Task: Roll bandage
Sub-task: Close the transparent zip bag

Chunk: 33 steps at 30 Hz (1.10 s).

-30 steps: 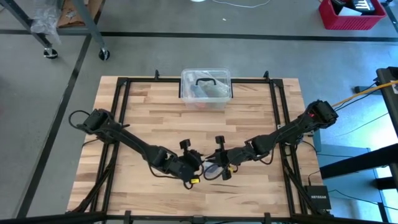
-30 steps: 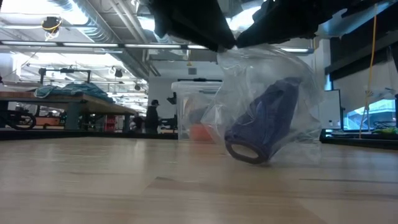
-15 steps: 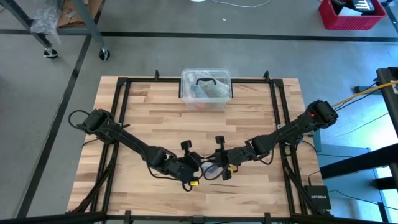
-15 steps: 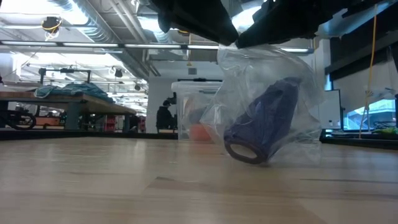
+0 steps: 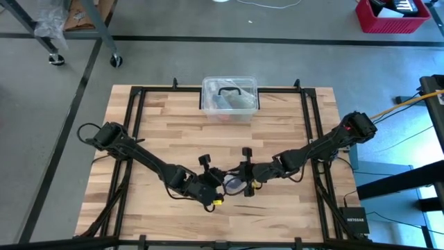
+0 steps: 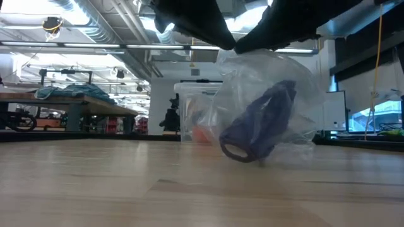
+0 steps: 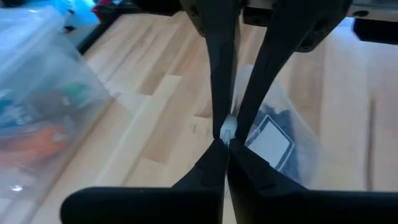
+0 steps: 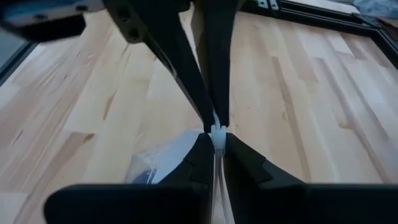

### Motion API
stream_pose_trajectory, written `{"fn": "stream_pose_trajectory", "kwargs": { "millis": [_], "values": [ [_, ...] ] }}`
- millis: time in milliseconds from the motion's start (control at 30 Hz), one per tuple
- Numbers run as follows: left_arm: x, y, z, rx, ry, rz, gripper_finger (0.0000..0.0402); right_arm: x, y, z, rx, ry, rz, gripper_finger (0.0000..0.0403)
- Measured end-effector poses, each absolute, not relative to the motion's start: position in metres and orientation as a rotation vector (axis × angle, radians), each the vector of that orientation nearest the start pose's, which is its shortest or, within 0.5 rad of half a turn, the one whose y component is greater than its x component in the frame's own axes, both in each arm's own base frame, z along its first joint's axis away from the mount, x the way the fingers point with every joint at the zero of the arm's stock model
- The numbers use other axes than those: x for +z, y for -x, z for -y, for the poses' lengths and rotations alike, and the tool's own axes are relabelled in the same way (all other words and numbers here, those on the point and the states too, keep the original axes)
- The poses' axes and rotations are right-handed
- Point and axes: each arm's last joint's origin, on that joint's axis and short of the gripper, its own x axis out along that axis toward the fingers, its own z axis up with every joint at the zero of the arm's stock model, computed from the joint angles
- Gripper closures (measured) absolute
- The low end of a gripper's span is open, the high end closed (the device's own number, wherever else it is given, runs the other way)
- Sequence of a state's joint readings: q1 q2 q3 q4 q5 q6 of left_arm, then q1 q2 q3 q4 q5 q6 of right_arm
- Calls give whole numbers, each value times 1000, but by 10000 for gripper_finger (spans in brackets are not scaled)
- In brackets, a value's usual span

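The bandage (image 6: 259,129), a dark navy-purple roll, lies inside a crinkled clear plastic wrapper (image 6: 271,82) that hangs between my two arms over the table's near middle. My left gripper (image 7: 225,138) and my right gripper (image 8: 215,134) meet tip to tip, both shut on the wrapper's top. In the high view, the left gripper (image 5: 223,182) and the right gripper (image 5: 243,182) flank the wrapper (image 5: 234,185). I cannot tell whether the roll's lowest end touches the table. My left gripper pinches a bunched bit of the wrapper's top edge (image 7: 229,129) between its two fingertips, slanting down from the table's left. The wrapper (image 7: 273,143) hangs below with the bandage in it. My right gripper pinches the same top edge (image 8: 217,132) between its fingertips, slanting down from the table's right, right against the other gripper's tips. The wrapper sags below the hold.
A clear plastic box (image 5: 230,97) with a black handle stands at the middle of the table's far edge, also visible behind the wrapper as the box (image 6: 192,113) in the low view. Bare wood lies to the left, right and near side of the arms.
My left gripper has shut on the wrapper's top, next to my right gripper. The hanging wrapper has been drawn in at its top, and the bandage inside it has swung a little toward the left of the low view.
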<state>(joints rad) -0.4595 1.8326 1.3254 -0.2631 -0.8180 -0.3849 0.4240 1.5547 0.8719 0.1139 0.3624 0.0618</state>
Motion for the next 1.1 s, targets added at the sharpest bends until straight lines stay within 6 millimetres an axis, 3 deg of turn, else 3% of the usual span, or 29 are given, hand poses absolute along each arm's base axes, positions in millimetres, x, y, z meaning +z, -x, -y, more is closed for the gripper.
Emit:
{"fn": "stream_pose_trajectory", "kwargs": {
  "millis": [233,333,433,733,1100],
  "values": [
    [228,-357,155,522,-122,-560,401,205,-297,-122,-1,126,-583,373],
    [227,-350,151,587,-155,-577,401,195,-289,-121,24,153,-688,373],
    [224,-346,149,623,-149,-603,401,201,-287,-122,10,154,-721,373],
    [241,-351,161,451,-57,-537,399,205,-287,-126,10,164,-691,373],
    [243,-370,138,251,47,-597,280,206,-288,-126,18,180,-684,373]
  ]
}}
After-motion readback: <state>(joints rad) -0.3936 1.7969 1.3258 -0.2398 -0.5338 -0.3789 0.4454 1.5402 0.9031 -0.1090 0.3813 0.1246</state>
